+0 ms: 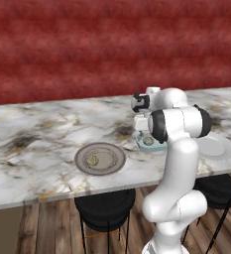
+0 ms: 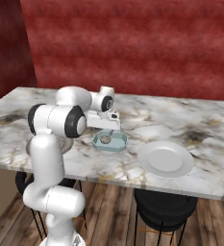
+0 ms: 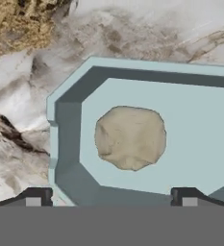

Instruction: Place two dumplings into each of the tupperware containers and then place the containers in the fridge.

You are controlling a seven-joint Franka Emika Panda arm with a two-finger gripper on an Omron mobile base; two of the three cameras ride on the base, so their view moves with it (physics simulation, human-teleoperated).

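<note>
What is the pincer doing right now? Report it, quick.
Pincer: open, holding nothing, above the lumpy tan dumpling lying in the shallow translucent light-blue tupperware container.

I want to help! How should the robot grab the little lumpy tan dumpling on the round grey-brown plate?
From straight above, pinching the small lumpy tan dumpling across its middle. It lies alone on the shallow round grey-brown plate, whose raised rim hinders a sideways approach.
</note>
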